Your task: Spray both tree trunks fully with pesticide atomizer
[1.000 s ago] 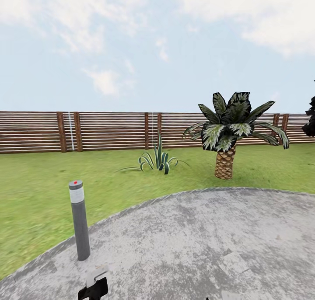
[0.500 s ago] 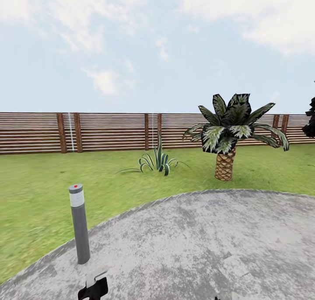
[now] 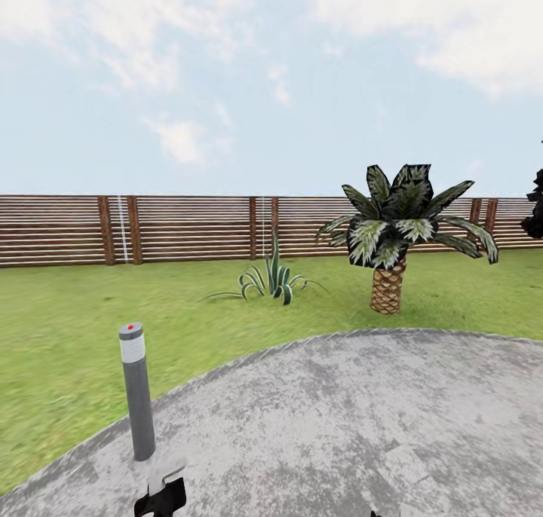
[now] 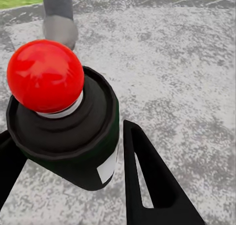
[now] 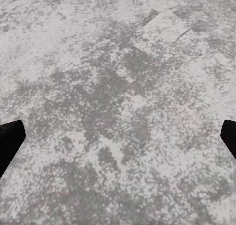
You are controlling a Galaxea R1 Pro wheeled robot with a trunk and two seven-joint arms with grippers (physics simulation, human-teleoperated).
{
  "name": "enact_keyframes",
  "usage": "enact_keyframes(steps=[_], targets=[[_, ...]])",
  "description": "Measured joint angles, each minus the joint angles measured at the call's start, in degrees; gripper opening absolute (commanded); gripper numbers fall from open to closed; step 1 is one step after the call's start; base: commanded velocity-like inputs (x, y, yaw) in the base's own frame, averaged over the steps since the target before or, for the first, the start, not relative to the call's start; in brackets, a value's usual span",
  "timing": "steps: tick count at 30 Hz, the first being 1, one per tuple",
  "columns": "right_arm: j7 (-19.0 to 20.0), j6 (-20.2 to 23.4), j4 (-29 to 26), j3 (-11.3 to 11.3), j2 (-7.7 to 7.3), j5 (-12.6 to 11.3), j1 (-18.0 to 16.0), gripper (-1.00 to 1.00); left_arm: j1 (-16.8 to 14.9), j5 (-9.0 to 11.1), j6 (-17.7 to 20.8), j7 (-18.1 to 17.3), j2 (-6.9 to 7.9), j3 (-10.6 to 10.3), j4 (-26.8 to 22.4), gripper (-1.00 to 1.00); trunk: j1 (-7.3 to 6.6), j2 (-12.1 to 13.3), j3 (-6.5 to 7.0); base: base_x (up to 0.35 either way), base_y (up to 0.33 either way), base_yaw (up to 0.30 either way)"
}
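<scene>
We had the left end effector (image 4: 69, 171) clamped on the atomizer (image 4: 64, 121), red ball top toward the camera, over the grey paving (image 3: 362, 419) near the bollard (image 3: 137, 393). Right end effector (image 5: 118, 136) hung released above paving. Lawn (image 3: 68, 328), fence (image 3: 188, 227), palm (image 3: 392, 238) ahead.

A mottled grey concrete pad (image 3: 354, 426) curves across the foreground – green grass lawn (image 3: 68, 328) beyond. A brown horizontal-slat wooden fence (image 3: 188, 227) spans the rear at 12 o'clock, under a pale, cloudy blue sky (image 3: 264, 80) – bright daylight throughout.
</scene>
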Motion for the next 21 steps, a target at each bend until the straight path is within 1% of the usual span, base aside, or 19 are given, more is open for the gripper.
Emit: enact_keyframes(steps=[21], targets=[[0.04, 0.00, 0.00, 0.15, -0.02, 0.17, 0.00, 1.00, 0.01, 0.00, -0.09, 0.03, 0.00, 0.01, 0.07, -1.00, -4.62, 8.43, 3.77, 0.000, 0.000, 0.000]])
